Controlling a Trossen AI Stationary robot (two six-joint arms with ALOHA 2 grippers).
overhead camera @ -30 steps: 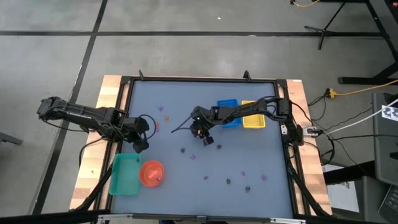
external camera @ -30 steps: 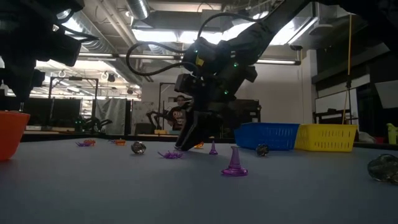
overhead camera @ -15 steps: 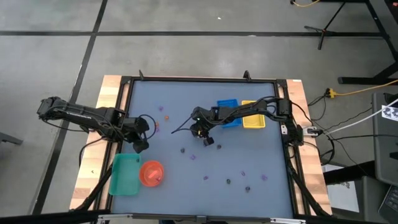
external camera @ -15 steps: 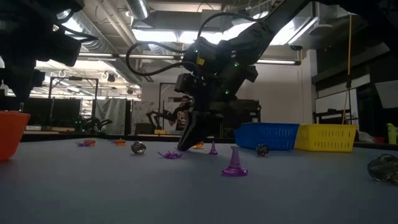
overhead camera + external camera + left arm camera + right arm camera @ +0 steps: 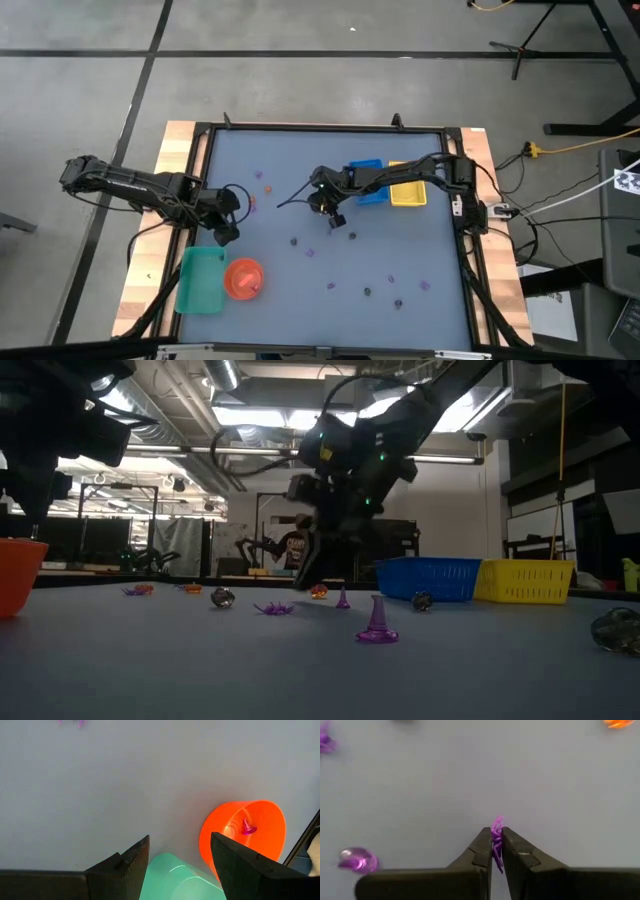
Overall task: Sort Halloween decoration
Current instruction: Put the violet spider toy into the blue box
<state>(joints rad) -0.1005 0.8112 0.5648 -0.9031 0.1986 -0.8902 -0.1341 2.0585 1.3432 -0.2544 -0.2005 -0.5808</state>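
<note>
While the left gripper (image 5: 226, 234) hangs over the table's (image 5: 400, 255) nine-o'clock side with its fingers (image 5: 131, 865) half open and nothing between them, the right gripper (image 5: 496, 845) is above the table's middle, a little toward twelve o'clock, pinched tight on a small purple piece (image 5: 496, 836) — the piece sticks out past the fingertips, clear of the surface. Other pieces lie scattered on the table: a purple cone (image 5: 377, 622) and a purple spider (image 5: 272, 608) near the low camera, a dark bead (image 5: 222, 597) beside them, more purple and dark bits toward five o'clock (image 5: 397, 302). An orange bowl (image 5: 243, 278) sits toward seven o'clock — one purple piece (image 5: 248, 827) lies inside it — with a green tray (image 5: 200, 280) touching it at the bowl's nine o'clock. Blue tray (image 5: 366, 167) and yellow tray (image 5: 409, 194) stand side by side toward one o'clock.
</note>
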